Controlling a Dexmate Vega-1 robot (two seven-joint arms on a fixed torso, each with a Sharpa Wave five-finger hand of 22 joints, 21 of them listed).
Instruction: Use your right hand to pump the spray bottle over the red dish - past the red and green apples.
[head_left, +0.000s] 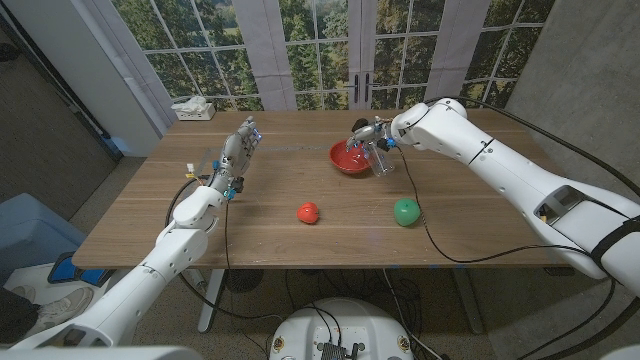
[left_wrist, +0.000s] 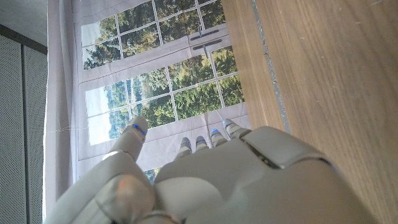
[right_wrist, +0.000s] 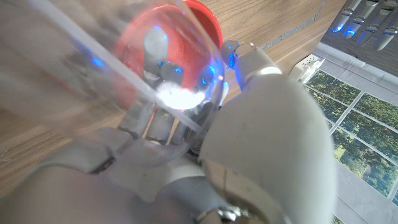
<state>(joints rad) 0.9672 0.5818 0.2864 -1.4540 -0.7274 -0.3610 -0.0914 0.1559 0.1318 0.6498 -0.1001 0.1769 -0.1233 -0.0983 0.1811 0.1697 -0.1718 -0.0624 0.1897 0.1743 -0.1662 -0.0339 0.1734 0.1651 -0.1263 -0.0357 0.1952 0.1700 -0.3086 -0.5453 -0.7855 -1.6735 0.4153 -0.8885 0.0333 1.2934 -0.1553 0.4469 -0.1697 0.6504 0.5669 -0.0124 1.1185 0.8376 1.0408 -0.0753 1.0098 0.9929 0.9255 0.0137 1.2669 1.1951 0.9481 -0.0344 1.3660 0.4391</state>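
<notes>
Right hand holds the sprayer over the dish

The left hand (head_left: 235, 160) stands edge-up, fingers apart, holding nothing. Nearer the front lie a small red apple (head_left: 308, 212) and a green apple (head_left: 405, 211). Beyond them, the right hand (head_left: 372, 135) grips a clear plastic spray bottle (head_left: 381, 158), tilted above the round red dish (head_left: 348, 160); its nozzle is hard to make out.
</notes>
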